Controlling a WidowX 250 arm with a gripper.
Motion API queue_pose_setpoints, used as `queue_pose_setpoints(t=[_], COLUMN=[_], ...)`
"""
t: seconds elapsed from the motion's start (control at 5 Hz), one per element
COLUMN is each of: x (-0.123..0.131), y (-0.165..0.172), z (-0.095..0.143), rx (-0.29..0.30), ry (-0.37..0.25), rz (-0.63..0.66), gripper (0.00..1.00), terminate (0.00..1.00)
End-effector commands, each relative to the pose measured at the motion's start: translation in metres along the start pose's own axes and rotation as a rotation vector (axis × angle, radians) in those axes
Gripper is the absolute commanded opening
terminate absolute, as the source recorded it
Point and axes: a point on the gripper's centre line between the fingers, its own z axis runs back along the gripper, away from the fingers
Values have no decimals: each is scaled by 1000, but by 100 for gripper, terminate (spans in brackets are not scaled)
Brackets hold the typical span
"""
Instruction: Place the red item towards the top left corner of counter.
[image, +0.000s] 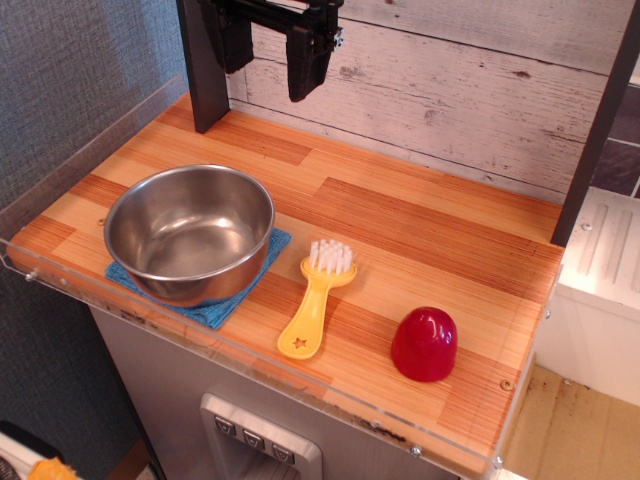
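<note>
A black robot gripper (268, 62) hangs at the top of the frame, above the far left part of the counter; its two dark fingers (306, 62) point downward with a clear gap between them, holding nothing. Below lies the counter (420, 235), an orange-brown wood-plank top with a clear acrylic rim; on its left a steel bowl (190, 232) rests on a blue cloth (215, 305); just right of the bowl lies a yellow brush (317, 300), white bristles pointing away; near the front right corner, well apart from the gripper, sits the red item (424, 344), a glossy dome, flat base down.
</note>
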Motion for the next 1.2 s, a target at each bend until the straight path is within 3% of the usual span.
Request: queue_pose_setpoints(t=[0.0,0.2,0.4,0.6,0.8,1.0], x=[0,-7,-22,-44,-55,-64], y=[0,-20,-48,-88,-123,-147], z=[0,10,13,2,-17,-43], rx=[0,-20,30,14,-70,-80], ry=[0,-73,-148,-147,-124,-71], rz=[0,-27,-31,-30,-24,17], gripper=[100,100,100,100,100,100], terminate=[0,0,0,0,0,0])
